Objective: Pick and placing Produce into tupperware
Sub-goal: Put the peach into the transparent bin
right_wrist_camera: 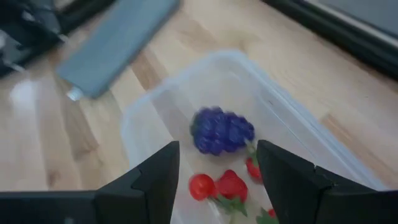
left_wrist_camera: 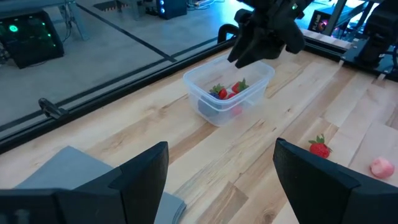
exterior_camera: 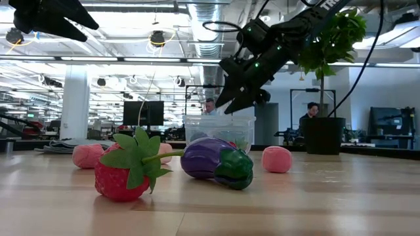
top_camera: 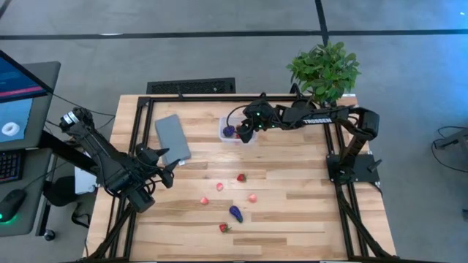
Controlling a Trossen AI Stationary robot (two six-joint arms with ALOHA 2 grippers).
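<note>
Right gripper (right_wrist_camera: 217, 177), fingers open and empty, above the tupperware (top_camera: 232, 131) holding a purple grape cluster (right_wrist_camera: 222, 130) and strawberries (right_wrist_camera: 231, 185); more produce (top_camera: 235, 212) lies scattered on the tabletop (top_camera: 292, 204); left gripper (top_camera: 167, 169), fingers open, beside the grey cloth (top_camera: 172, 138)

Right hand (top_camera: 245, 131) covers part of the tupperware (top_camera: 228, 136); purple piece (right_wrist_camera: 222, 130) inside is blurred

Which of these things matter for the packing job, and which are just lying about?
Job:
- tupperware, already holding a purple bunch and strawberries
- loose strawberries, pink pieces and eggplant on the table
- right gripper over the tub, fingers open

Lying about:
- grey cloth
- potted plant
</note>
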